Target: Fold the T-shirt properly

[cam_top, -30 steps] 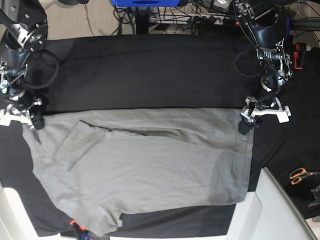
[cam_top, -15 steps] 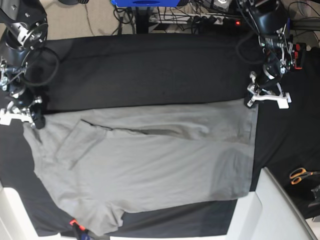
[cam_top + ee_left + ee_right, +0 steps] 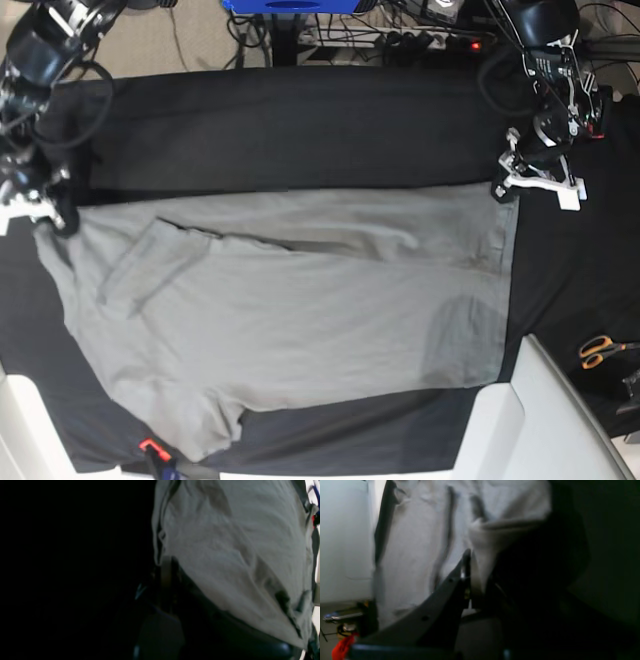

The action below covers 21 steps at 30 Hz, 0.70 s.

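The grey T-shirt (image 3: 290,310) lies spread wide across the black table cloth (image 3: 300,140), with a sleeve folded over at the left. My left gripper (image 3: 502,190), on the right of the base view, is shut on the shirt's far right corner. In the left wrist view the T-shirt (image 3: 225,542) extends from the dark left gripper (image 3: 166,572). My right gripper (image 3: 55,215) is shut on the far left corner. The right wrist view shows a bunched fold of the T-shirt (image 3: 415,542) pinched in the right gripper (image 3: 470,580).
Orange-handled scissors (image 3: 600,350) lie on the cloth at the right. White panels stand at the front right (image 3: 560,420) and front left corners. A small red and black object (image 3: 150,450) sits at the front edge. Cables and a blue frame (image 3: 290,5) lie behind the table.
The left gripper closed on the shirt's far right corner and drew it back and outward. The right gripper also moved back with its corner. The shirt's far edge now lies straighter and farther back.
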Each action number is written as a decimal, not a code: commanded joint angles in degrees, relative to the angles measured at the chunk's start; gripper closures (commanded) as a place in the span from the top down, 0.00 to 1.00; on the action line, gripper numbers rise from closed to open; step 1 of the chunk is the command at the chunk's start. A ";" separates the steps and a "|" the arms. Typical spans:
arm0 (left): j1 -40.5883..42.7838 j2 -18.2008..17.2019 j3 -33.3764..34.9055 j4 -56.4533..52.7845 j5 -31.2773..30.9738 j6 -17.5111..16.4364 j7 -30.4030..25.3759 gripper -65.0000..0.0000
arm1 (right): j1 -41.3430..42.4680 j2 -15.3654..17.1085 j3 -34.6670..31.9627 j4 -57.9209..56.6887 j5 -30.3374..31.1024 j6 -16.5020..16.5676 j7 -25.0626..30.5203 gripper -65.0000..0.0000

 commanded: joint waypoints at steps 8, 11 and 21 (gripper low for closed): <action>7.06 -0.83 -0.16 8.18 -0.85 -0.02 -0.78 0.00 | -3.30 1.36 6.73 6.18 0.92 0.33 -8.48 0.00; 9.52 -0.74 -0.16 10.20 -0.94 -0.02 -0.78 0.00 | -5.41 1.27 7.17 8.47 1.09 0.33 -8.83 0.00; 14.97 -0.57 -0.78 10.99 -1.03 -0.28 -1.13 0.00 | -10.33 1.01 7.17 10.32 1.09 0.50 -8.57 0.00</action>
